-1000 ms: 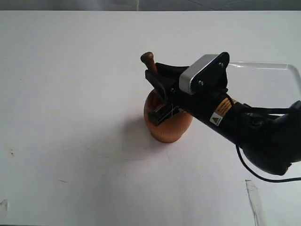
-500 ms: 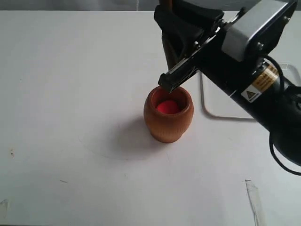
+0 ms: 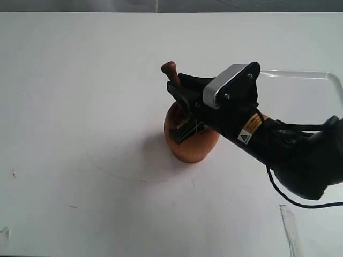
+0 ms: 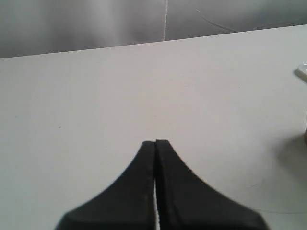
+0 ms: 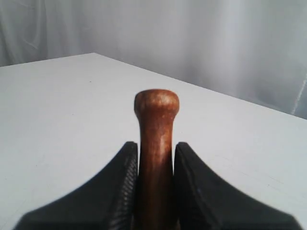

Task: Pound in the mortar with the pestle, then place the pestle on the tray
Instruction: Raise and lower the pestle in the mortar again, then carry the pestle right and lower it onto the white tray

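Note:
The brown wooden mortar (image 3: 190, 149) stands mid-table in the exterior view, mostly covered by my right arm. My right gripper (image 3: 181, 110) is low over its mouth, shut on the dark-brown pestle (image 3: 170, 70), whose knobbed end sticks up above the fingers. In the right wrist view the pestle (image 5: 156, 143) is clamped upright between both pads of the right gripper (image 5: 155, 149). The pestle's lower end and the red lump are hidden. The white tray (image 3: 311, 91) lies behind my right arm, at the right. My left gripper (image 4: 156, 142) is shut on nothing, over bare table.
A strip of clear tape (image 3: 289, 225) lies on the white table at the front right, and a smaller piece (image 3: 4, 235) at the front left. A grey backdrop runs along the far table edge. A tray corner (image 4: 302, 73) shows in the left wrist view.
One second ago the pestle was down in the mortar; half a second ago my right gripper had lifted it high, baring the red lump. Now it is back down in the mortar.

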Controlling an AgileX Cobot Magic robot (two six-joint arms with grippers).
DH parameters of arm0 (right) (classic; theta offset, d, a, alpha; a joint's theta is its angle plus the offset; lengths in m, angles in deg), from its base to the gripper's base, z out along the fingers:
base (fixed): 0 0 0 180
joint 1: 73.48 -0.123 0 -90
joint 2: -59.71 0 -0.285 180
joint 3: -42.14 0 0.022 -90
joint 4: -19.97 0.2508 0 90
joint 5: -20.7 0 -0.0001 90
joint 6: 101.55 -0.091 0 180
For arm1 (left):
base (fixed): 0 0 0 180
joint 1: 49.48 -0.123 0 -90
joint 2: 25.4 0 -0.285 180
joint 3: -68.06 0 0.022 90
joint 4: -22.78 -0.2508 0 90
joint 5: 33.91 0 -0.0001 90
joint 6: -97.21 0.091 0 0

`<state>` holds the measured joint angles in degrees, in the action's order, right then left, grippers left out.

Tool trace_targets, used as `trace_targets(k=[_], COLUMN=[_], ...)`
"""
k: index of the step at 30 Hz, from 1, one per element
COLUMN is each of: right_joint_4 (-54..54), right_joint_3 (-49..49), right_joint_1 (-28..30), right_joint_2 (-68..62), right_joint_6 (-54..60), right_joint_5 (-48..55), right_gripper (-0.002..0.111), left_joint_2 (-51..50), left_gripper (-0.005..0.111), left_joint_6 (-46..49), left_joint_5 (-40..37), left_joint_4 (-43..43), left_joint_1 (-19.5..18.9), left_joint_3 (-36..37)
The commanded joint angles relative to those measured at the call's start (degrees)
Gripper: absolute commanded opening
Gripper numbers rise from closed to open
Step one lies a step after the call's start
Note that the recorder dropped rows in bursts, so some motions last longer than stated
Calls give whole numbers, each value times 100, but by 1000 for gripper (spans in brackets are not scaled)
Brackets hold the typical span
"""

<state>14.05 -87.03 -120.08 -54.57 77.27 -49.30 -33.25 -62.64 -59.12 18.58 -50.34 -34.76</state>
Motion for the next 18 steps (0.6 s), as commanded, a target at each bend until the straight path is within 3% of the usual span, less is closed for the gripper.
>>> trace_targets(k=[1,9,13,18], right_joint_4=[33,188,1436,3335], right_joint_3=[29,29,29,29], right_joint_1=[-22,-22,-11,349], right_joint_2=[191,1881,2817,3231], right_joint_6=[-25,420,1553,3845], right_joint_5=[4,4,198,1956], right_gripper=[0,0,0,0], left_joint_2=[7,7,7,7], left_gripper=[0,0,0,0], left_joint_6=[-47,-47,-47,-47], left_joint_5=[17,17,17,17], left_joint_4=[42,42,42,42], left_joint_1=[44,44,44,44], left_joint_3=[3,3,3,3])
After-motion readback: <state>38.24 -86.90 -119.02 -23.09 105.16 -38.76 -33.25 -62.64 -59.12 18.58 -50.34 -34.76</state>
